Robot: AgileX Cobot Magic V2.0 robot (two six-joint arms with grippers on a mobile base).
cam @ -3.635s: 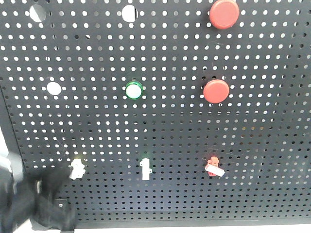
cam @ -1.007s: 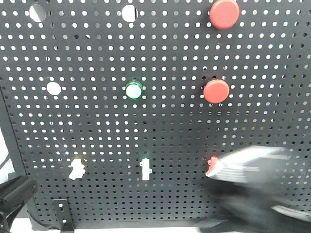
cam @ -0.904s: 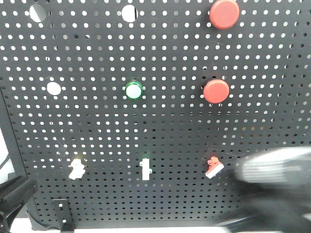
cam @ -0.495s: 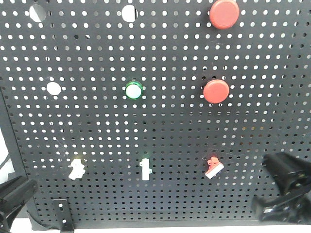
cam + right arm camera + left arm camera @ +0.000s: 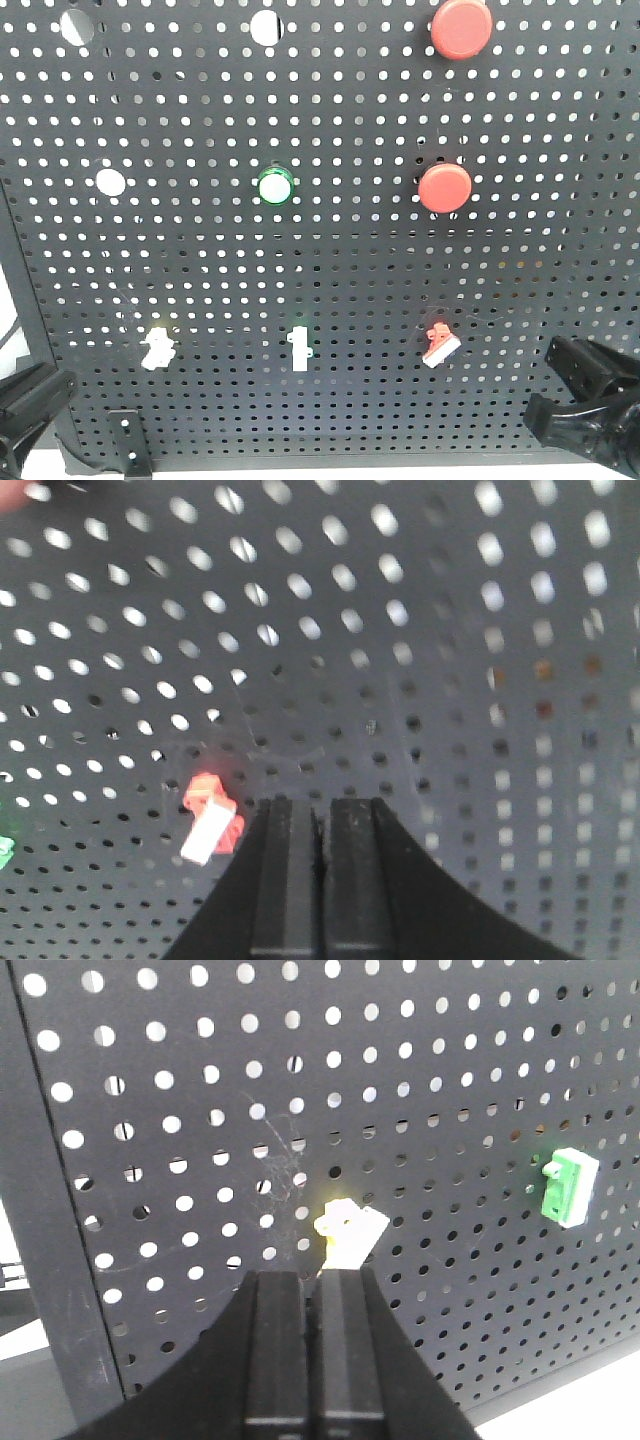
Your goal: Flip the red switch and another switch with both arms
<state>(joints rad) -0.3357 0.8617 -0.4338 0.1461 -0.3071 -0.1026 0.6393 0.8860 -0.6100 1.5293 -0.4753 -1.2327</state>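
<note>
Red switch (image 5: 440, 345) sits low on the right of the pegboard (image 5: 330, 260), yellow switch (image 5: 157, 347) low on the left, green toggle (image 5: 298, 347) between them, all three in one row. Both arms are down at the board's bottom corners. The left gripper (image 5: 30, 400) is below and left of the yellow switch, and the right gripper (image 5: 590, 410) is below and right of the red one. Each is apart from its target, neither touching.

Over to the left wrist view: fingers (image 5: 272, 1340) pressed together, just a thin slit between them. The yellow lever hangs down right above the tips, a touch to the right of the slit. That's nearly lined up, and a push up and forward looks like what's needed. How far the tips stand off the board I can't tell from here.

Right wrist view: fingers (image 5: 290, 880) pressed together too, holding nothing. The red switch lies off to the left of the tips, about level with them, its white lever slanting, low end left, high end right. So I'd say this arm has to slide left before it can nudge anything. It should meet the lever across its slant rather than along it.

Left arm's the better placed of the two, by my reckoning. Both arms face the board at an angle, each turned inward from its side, wrists low, tips aimed at the switch row from below.
</note>
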